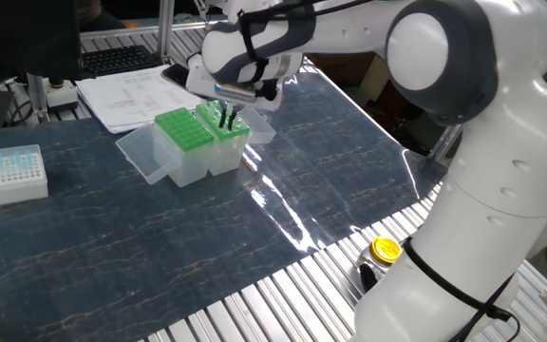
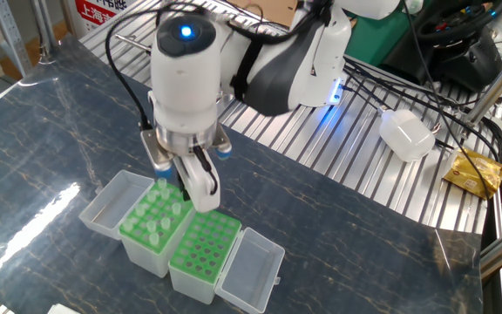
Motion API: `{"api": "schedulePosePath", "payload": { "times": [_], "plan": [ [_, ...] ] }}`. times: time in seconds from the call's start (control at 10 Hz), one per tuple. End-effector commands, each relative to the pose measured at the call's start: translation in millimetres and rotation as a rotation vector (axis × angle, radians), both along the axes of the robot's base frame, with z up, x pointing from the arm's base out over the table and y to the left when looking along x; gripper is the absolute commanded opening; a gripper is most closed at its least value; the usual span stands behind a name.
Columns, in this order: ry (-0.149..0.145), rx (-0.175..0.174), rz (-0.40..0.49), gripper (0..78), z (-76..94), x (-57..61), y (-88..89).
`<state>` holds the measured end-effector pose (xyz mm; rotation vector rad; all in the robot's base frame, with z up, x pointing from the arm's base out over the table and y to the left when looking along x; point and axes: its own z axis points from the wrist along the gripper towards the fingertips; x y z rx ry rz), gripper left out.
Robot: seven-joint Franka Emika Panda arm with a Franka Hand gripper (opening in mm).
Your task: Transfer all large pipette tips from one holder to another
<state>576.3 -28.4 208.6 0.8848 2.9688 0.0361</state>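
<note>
Both views bright, evenly lit from overhead; colours clean, no heavy noise. Strong white glare streak on glossy dark marbled worktop (image 1: 283,214), running from centre toward 4 o'clock in one fixed view. Softer sheen at 9 o'clock in other fixed view. Blue indicator light (image 2: 186,32) glows on white robot arm; second blue glow behind it. Shadows soft, short. Focus sharp overall; slight softness at frame corners.

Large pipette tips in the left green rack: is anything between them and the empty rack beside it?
Nothing visible. The large pipette tips stand in one green rack; the empty rack sits directly alongside. The pincer hangs above them.
</note>
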Motion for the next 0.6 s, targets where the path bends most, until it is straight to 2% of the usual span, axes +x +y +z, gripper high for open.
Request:
{"api": "schedulePosePath", "payload": {
  "times": [0.1, 0.6],
  "plan": [
    [0.001, -0.001, 0.003, 1.2, 18.7, -4.5, -5.6],
    [0.003, 0.001, -0.011, 1.2, 46.9, -1.3, -6.2]
  ]
}}
